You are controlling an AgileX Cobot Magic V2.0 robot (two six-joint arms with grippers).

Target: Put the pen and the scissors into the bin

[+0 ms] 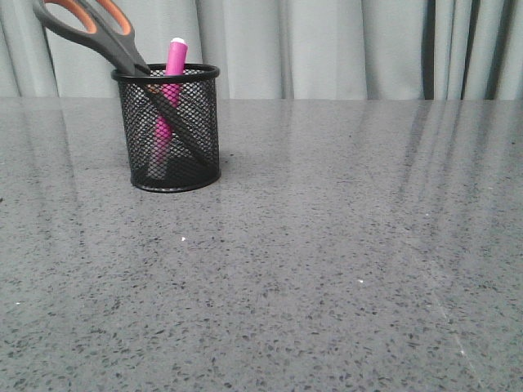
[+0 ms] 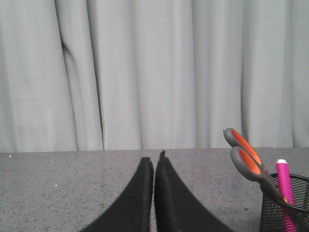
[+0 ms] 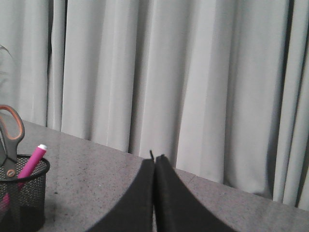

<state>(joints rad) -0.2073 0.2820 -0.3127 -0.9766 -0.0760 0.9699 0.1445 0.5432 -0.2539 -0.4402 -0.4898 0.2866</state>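
The black mesh bin point(image 1: 175, 131) stands on the grey table at the back left. Inside it the pink pen point(image 1: 174, 61) stands upright with its pale end above the rim. The scissors point(image 1: 94, 28) lean in it blades down, orange-lined handles sticking out toward the upper left. In the left wrist view the bin point(image 2: 285, 208), pen point(image 2: 284, 179) and scissors point(image 2: 246, 157) sit off to one side of my left gripper point(image 2: 154, 162), which is shut on nothing. My right gripper point(image 3: 154, 162) is also shut and empty, with the bin point(image 3: 21, 198), pen point(image 3: 31, 164) and scissors point(image 3: 10, 135) well aside. Neither gripper shows in the front view.
The speckled grey tabletop point(image 1: 327, 261) stretches forward from the bin. A pale grey curtain point(image 1: 327, 49) hangs behind the table's far edge.
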